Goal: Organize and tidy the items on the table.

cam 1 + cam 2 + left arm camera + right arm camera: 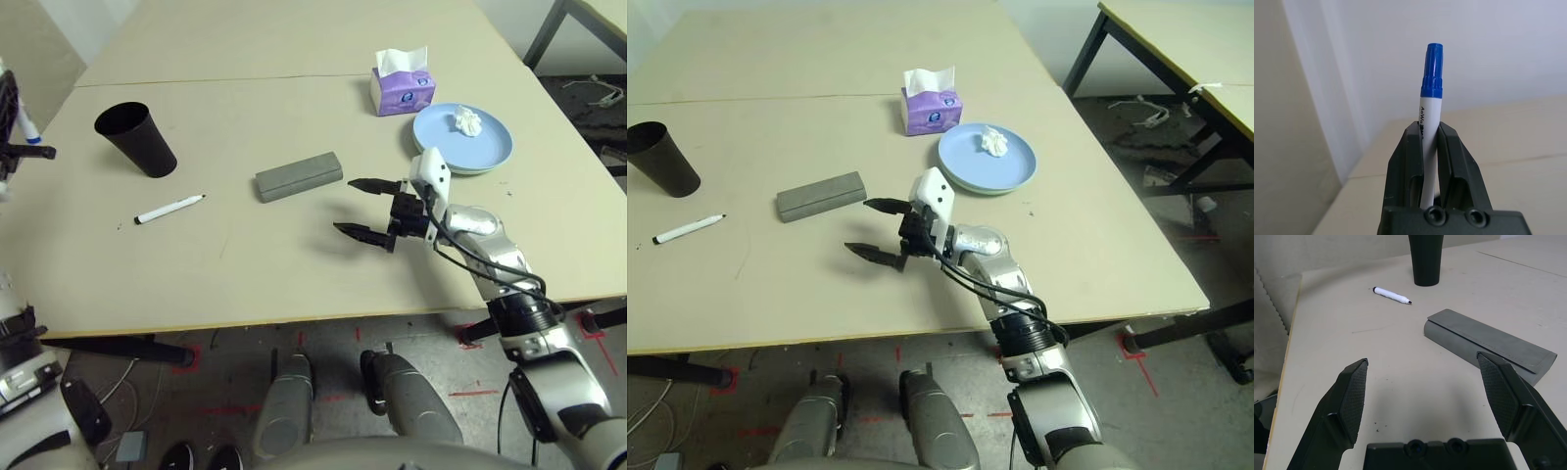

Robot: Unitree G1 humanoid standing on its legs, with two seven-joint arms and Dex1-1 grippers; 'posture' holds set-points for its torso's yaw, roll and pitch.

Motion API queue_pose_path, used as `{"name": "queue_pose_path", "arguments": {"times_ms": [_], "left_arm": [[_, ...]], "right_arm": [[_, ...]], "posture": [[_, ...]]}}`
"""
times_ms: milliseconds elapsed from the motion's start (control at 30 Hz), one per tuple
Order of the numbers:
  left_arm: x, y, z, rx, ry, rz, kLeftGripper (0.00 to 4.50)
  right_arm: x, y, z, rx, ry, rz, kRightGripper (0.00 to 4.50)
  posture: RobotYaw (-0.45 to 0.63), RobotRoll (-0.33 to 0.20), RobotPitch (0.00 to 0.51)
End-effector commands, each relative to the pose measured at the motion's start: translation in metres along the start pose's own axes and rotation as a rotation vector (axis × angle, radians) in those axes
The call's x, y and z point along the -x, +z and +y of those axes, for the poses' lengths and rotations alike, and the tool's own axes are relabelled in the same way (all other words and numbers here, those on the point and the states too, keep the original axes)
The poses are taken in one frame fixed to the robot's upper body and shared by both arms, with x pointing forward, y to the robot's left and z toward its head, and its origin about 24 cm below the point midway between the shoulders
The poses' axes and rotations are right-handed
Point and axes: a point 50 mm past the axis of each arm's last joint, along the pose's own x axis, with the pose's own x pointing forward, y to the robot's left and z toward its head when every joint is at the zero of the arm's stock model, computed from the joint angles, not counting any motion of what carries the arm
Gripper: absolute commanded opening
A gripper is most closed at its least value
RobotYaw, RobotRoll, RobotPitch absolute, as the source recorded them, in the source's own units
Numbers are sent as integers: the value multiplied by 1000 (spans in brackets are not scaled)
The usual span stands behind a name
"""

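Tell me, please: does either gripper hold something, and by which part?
The left gripper holds the blue-capped marker pen by its white barrel, cap outward. The right gripper is open and empty.

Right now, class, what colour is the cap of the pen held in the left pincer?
Blue; the cap shows best in the left wrist view.

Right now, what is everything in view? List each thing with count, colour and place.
Cup: one, black, upright, far left of the table.
Black-capped marker: one, white, lying flat in front of the cup.
Blue-capped marker: one, white, clamped in the left gripper.
Glasses case: one, grey, shut, mid-table.
Tissue box: one, purple, far side beside the plate.
Plate: blue on top, right side; a second rim shows beneath.
Crumpled tissue: one, white, on the plate.
Table: pale beige.
Left gripper: black, raised off the left edge.
Right gripper: black, open, facing the case.
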Motion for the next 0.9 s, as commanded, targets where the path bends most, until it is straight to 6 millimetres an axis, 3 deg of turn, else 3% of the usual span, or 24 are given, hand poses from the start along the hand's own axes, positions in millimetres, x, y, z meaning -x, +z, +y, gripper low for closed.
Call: {"name": "queue_pose_path", "arguments": {"times_ms": [33,400,900], "left_arm": [[-13,-5,7,-50,0,9,271],[-35,-22,-6,-29,-40,14,271],[-36,-35,-19,-8,-68,24,271]], "right_arm": [[2,0,3,10,2,11,4500],[7,1,11,13,-3,21,4500],[13,10,11,24,-19,25,4500]], "posture": [[-78,0,202],[-118,0,208],[-155,0,218]]}}
